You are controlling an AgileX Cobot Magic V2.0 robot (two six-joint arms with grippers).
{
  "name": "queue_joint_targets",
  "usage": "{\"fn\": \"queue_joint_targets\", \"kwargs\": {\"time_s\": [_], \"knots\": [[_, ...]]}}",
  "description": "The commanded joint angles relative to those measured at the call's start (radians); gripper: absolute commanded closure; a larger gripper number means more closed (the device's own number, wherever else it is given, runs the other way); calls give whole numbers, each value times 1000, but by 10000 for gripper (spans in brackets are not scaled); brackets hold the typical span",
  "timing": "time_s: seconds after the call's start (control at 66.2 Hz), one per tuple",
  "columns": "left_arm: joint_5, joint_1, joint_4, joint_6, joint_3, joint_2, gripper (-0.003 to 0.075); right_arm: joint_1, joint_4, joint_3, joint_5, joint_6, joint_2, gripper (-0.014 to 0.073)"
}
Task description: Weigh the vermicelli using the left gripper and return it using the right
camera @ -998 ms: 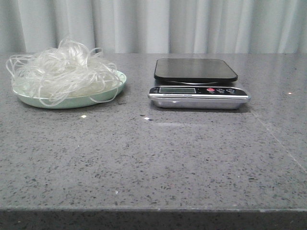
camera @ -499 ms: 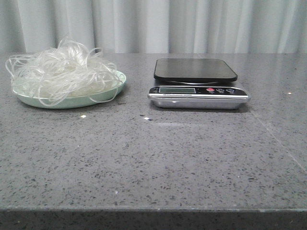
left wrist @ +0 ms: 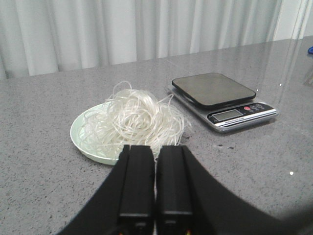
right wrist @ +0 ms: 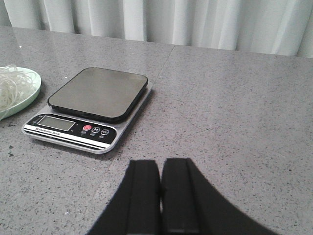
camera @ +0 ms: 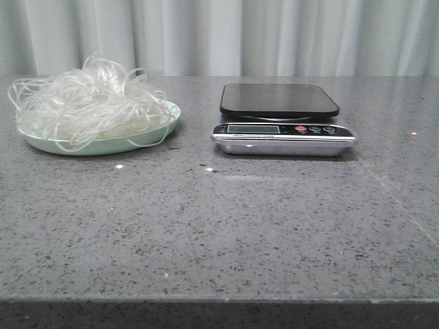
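the vermicelli is seen heaped as a loose, translucent nest on a pale green plate, which stands on the grey speckled table at the far left in the front view. several looping strands are draped over the plate's rim. a digital kitchen scale is placed to the right of the plate, apart from it, with its black weighing platform bare and its display and buttons turned toward the robot. pale curtains are hung behind the table.

neither arm is shown in the front view. in the left wrist view, the left gripper is seen with its two black fingers pressed together and nothing held between them; it is raised above the table on the near side of the plate, with the vermicelli just beyond the fingertips. in the right wrist view, the right gripper is likewise closed on nothing, held over bare table, with the scale ahead of it and the plate's edge visible to the left of the scale.
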Motion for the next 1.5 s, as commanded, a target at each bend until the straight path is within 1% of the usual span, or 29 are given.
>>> {"fn": "queue_joint_targets", "kwargs": {"time_s": [0.0,0.076,0.212,0.393,0.529,0.65,0.952,1.088,1.481], "knots": [[-111,22,59,0,0,11,593,-1,0,-25,-73,-3,11,428],[-164,65,74,0,32,9,593,-1,0,-25,-73,-3,11,428],[-285,201,76,-5,131,-31,593,-1,0,-25,-73,-3,11,428],[-357,367,74,-9,264,-138,593,-1,0,-25,-73,-3,11,428],[-448,426,70,-20,332,-141,593,-1,0,-25,-73,-3,11,428],[-572,423,70,-61,382,-141,593,-1,0,-25,-73,-3,11,428],[-573,413,93,-66,380,-141,593,-1,0,-25,-73,-3,11,428],[-573,413,146,-126,380,-141,593,-1,0,-25,-73,-3,11,428],[-566,413,142,-138,380,-139,593,-1,0,-25,-73,-3,11,428]]}}
